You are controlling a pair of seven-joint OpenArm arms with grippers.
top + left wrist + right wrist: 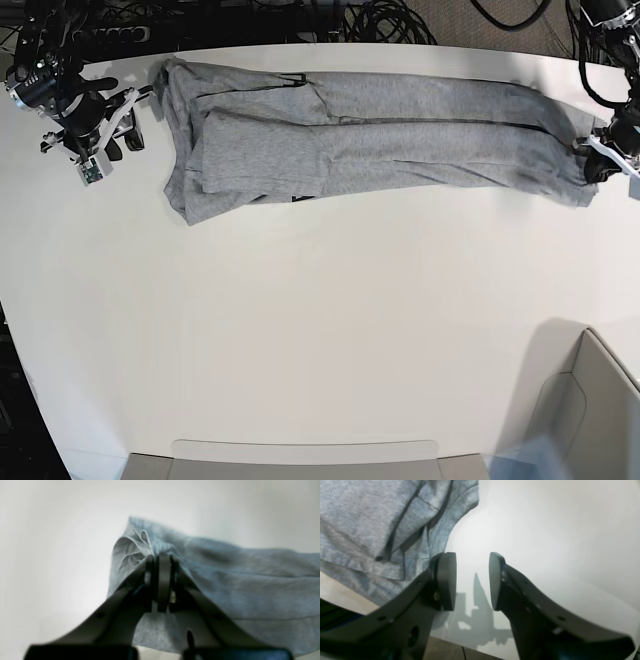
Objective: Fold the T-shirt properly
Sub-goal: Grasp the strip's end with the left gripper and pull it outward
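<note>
So in the left wrist view, the left end effector (162,580) is clamped on the shirt (240,597). Its fingers are basically together with a pinch of grey fabric bunched up between them, and there are some little loops and creases poking out right at the tips. The rest of the shirt runs off to the right side of the picture in long folds, lying on the white worktop (55,542). Things are a bit blurry in this one, but the grip reads fine.

Over in the right wrist view, the right end effector (473,581) has its fingers apart with nothing between them, just white worktop showing through the gap. The shirt sits in the upper left, layered and kinda rumpled, and one finger overlaps its edge in the picture. Can't really tell if they're touching from that angle. There's a shadow on the worktop below the gap.

Base view gives you the whole layout: the shirt is stretched out in a long strip along the far part of the worktop, with lengthwise folds and a wider, messier end on the left of the picture. The left end effector is at the strip's right end, holding the fabric, and the right one hangs near the other end, just beside it. A grey bin (590,400) shows in the bottom right corner, too.
</note>
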